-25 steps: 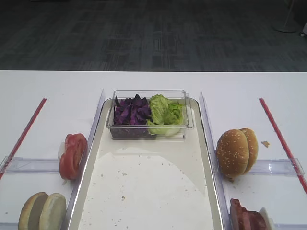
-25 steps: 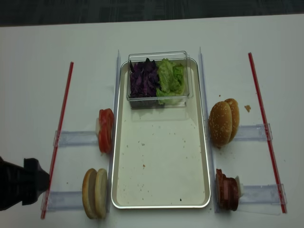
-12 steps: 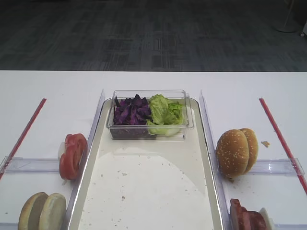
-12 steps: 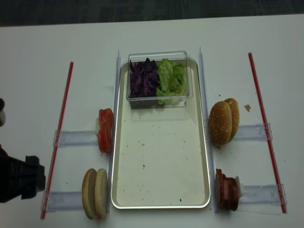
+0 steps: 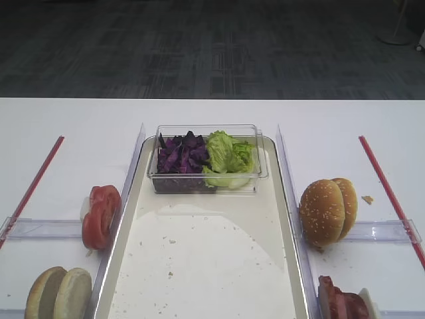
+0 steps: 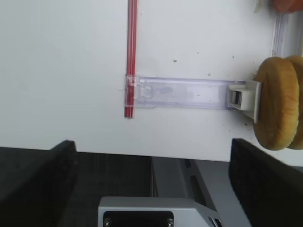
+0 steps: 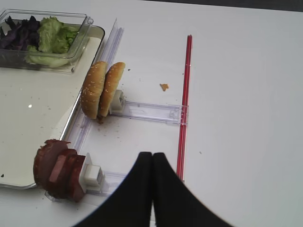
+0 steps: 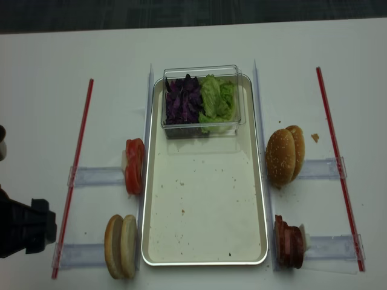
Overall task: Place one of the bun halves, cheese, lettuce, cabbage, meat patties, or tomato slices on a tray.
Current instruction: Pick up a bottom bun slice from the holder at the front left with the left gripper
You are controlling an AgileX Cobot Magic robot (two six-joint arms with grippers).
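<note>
Pale, seedless round bun halves (image 8: 121,246) stand on edge just left of the long silvery metal tray (image 8: 205,261), soft and light, best pinched across the crust; left hand (image 6: 151,165) spread apart, right hand (image 7: 152,161) partly open, both empty.

A white counter (image 8: 199,45) is seen carrying the tray (image 8: 205,260) at its middle, flanked by two red strips (image 8: 74,169) and clear plastic holders (image 8: 91,176).
</note>
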